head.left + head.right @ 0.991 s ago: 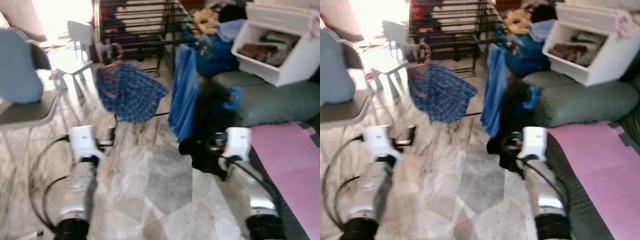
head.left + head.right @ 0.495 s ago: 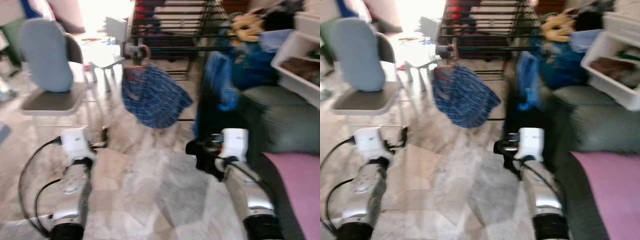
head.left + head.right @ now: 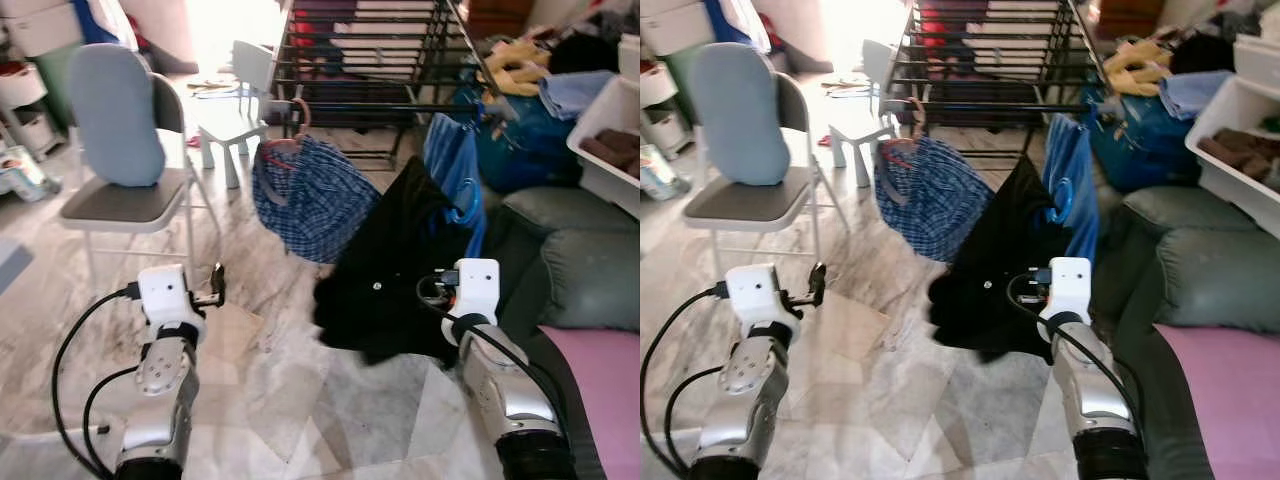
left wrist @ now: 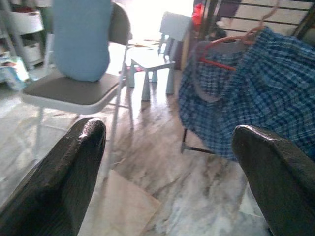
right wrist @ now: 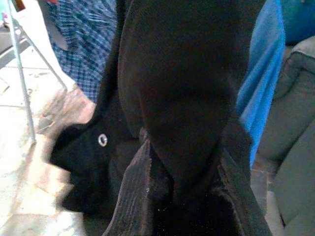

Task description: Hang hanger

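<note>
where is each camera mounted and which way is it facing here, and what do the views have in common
Left eye and right eye views: on the head, looking forward and down at the drying rack, the checked shirt on its hanger and the folding chair; both silver arms show, left gripper open, right gripper shut on a black garment.
Left wrist view: looks along two spread black fingers at the chair and checked shirt.
Right wrist view: looks along its fingers, closed on the black garment, blue cloth behind.
Shared: the checked shirt appears in all views.
</note>
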You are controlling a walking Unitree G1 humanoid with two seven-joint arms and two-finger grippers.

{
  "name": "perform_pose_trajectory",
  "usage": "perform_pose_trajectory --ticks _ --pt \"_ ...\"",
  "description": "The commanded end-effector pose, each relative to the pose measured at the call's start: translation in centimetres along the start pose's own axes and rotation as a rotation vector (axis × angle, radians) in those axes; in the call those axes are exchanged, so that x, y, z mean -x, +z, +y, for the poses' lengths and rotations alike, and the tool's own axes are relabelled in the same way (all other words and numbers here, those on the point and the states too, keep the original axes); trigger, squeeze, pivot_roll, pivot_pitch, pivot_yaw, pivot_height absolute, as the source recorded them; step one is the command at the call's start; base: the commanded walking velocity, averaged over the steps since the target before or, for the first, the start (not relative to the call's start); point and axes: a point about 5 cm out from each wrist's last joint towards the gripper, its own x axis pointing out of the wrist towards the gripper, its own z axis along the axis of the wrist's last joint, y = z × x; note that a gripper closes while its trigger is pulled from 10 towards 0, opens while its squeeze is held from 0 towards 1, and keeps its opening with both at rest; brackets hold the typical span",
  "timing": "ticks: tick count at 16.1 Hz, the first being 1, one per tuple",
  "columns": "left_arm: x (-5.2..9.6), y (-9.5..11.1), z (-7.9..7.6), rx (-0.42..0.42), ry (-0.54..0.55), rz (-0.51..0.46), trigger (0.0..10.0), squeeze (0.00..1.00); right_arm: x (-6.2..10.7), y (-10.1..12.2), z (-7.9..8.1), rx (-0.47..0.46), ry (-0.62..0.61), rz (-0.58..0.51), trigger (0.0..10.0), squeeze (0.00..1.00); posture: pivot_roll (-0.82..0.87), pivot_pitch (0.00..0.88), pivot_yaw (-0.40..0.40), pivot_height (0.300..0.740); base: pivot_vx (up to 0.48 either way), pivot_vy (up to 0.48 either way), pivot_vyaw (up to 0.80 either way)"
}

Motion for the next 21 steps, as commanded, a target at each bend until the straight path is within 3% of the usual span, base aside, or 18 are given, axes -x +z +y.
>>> perform_pose_trajectory --ticks 1,5,6,8,10,15,19,21 --pt "0.2 0.3 0.2 -0.013 0.007 -0.005 10.0 0.00 -0.1 2.0 -0.4 0.007 -0.035 -0.076 10.0 0.00 -0.10 0.000 0.005 0.740 0.000 0.000 0.00" --pt "2.6 0.2 3.0 -0.100 0.059 -0.019 10.0 0.00 2.0 1.5 -1.6 -0.024 -0.028 -0.048 10.0 0.00 -0.10 0.000 0.005 0.740 0.000 0.000 0.00" --pt "4.0 -0.6 4.0 -0.119 0.072 0.020 10.0 0.00 3.0 0.5 -1.7 -0.039 0.018 -0.025 10.0 0.00 -0.09 0.000 0.002 0.740 0.000 0.000 0.00" --pt "4.8 -1.0 4.1 -0.146 0.034 0.039 10.0 0.00 3.8 -0.2 -2.3 -0.077 0.021 -0.031 10.0 0.00 -0.08 0.000 -0.005 0.740 0.000 0.000 0.00" --pt "4.6 -0.8 4.0 -0.169 0.012 0.035 10.0 0.00 4.3 -0.3 -2.2 -0.120 0.019 -0.046 10.0 0.00 -0.09 0.000 0.000 0.740 0.000 0.000 0.00" --pt "4.0 0.4 3.5 -0.159 -0.007 0.005 10.0 0.00 5.2 -0.5 -2.1 -0.107 0.029 -0.060 10.0 0.00 -0.09 0.000 0.009 0.740 0.000 0.000 0.00" --pt "3.3 0.8 1.2 -0.077 -0.081 -0.018 10.0 0.00 4.0 0.4 -2.4 -0.057 0.029 -0.071 10.0 0.00 -0.10 0.000 0.017 0.740 0.067 0.000 0.00" --pt "3.1 0.8 1.0 -0.071 -0.092 -0.019 10.0 0.00 3.7 0.4 -2.5 -0.039 0.020 -0.064 10.0 0.00 -0.10 0.000 0.021 0.740 0.285 0.000 0.00"
